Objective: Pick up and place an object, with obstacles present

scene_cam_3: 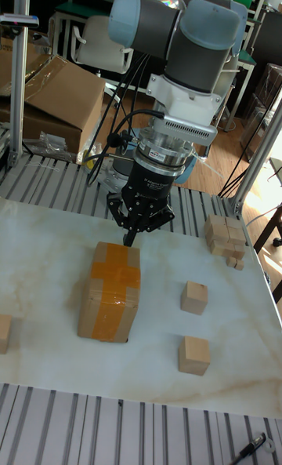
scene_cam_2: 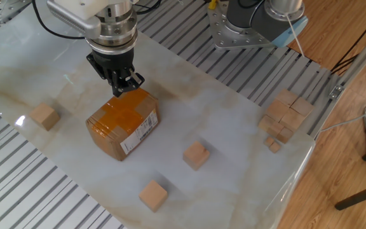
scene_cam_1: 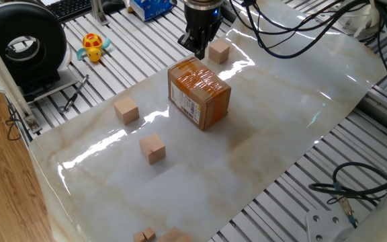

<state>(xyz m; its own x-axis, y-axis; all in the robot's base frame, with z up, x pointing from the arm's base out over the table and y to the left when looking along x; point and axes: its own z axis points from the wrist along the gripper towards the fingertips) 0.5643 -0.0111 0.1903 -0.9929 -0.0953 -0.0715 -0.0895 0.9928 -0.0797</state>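
The obstacle, a brown cardboard box [scene_cam_1: 199, 93] [scene_cam_2: 122, 122] [scene_cam_3: 111, 281] with orange tape and a barcode label, stands mid-sheet. My gripper [scene_cam_1: 198, 52] [scene_cam_2: 121, 89] [scene_cam_3: 129, 239] hangs just above the box's far top edge, fingers pressed together with nothing between them. Three alike tan wooden cubes lie around it. One cube [scene_cam_1: 219, 51] [scene_cam_2: 44, 116] [scene_cam_3: 4, 332] is beyond the box, close to the gripper. Two more cubes [scene_cam_1: 126, 110] [scene_cam_1: 152, 148] sit apart on the box's other side, also seen in the other views [scene_cam_2: 196, 154] [scene_cam_2: 153, 194]. I cannot tell which cube is the object.
A heap of wooden blocks [scene_cam_2: 284, 117] [scene_cam_3: 227, 239] sits at the sheet's edge. A black reel [scene_cam_1: 25, 44] and a yellow toy turtle [scene_cam_1: 94, 46] lie off the sheet on the slatted table. Cables [scene_cam_1: 294, 33] hang behind the arm.
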